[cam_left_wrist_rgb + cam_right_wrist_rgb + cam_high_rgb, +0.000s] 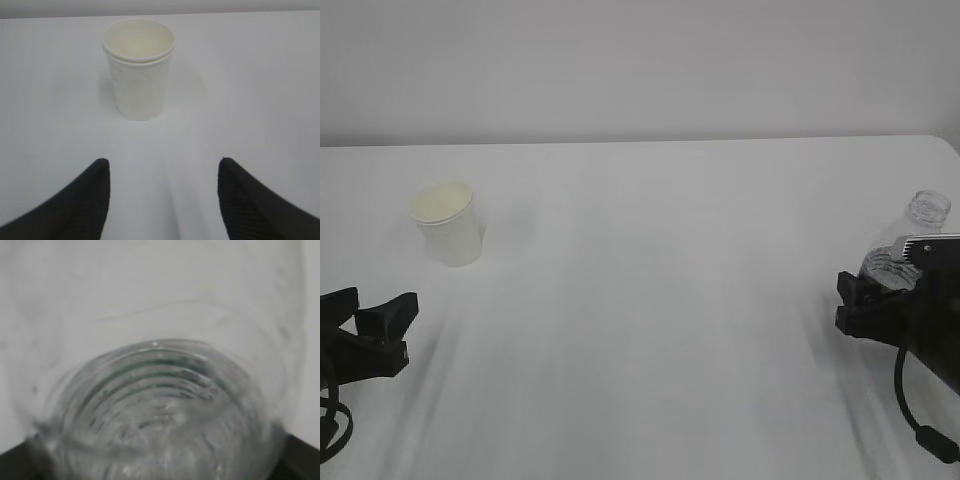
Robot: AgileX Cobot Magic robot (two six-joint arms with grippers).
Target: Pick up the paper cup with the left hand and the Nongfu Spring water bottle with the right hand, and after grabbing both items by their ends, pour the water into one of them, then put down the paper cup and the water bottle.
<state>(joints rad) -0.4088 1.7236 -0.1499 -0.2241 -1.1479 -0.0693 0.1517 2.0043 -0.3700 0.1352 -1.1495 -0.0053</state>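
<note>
While the paper cup [138, 70] stands upright on the white desk [660, 300], well clear of the left hand's tool [164, 200], that tool faces it with both fingers spread wide and nothing between them. At the right edge, the Nongfu Spring water bottle [910, 240] sits between the jaws of the right hand's tool [880, 300], its ribbed wall filling the wrist view; whether the jaws already press it I cannot tell. Picking up seems the step in hand. Next, the left tool likely must advance around the cup and close.
</note>
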